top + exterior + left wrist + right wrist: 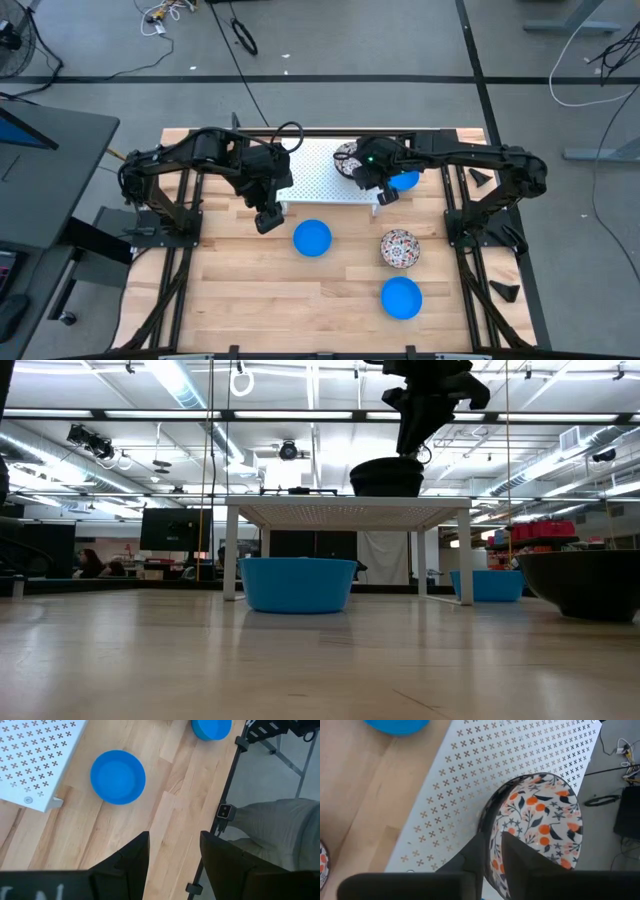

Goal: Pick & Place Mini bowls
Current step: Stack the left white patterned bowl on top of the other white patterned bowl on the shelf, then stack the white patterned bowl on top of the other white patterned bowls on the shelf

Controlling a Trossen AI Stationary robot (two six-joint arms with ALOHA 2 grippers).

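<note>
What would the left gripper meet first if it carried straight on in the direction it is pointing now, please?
Most likely the bare wooden table. The left gripper stands open with only planks showing between its fingers. The nearest blue bowl lies off to one side of that line, beside the white rack, though depth is hard to judge.
</note>
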